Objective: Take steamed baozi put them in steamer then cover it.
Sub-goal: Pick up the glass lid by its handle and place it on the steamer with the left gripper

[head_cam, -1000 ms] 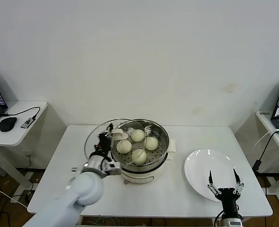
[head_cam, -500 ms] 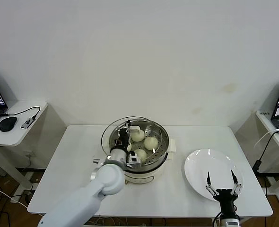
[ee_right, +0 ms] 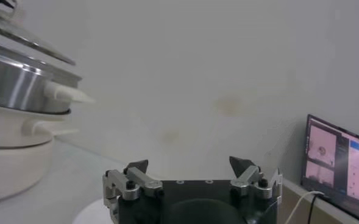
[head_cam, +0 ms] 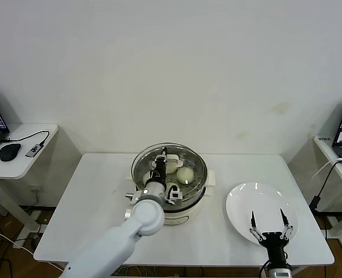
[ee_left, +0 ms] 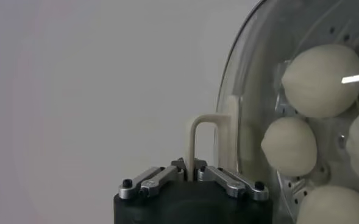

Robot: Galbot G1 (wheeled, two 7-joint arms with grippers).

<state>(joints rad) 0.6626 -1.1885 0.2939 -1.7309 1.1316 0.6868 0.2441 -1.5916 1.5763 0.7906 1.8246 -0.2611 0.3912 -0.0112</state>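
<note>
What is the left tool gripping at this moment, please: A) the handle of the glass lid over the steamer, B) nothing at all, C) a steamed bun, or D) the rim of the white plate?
A: the left tool is shut on the cream handle of the glass lid, which it holds over the steamer with the steamed baozi visible through the glass; the open right tool is over the white plate.
</note>
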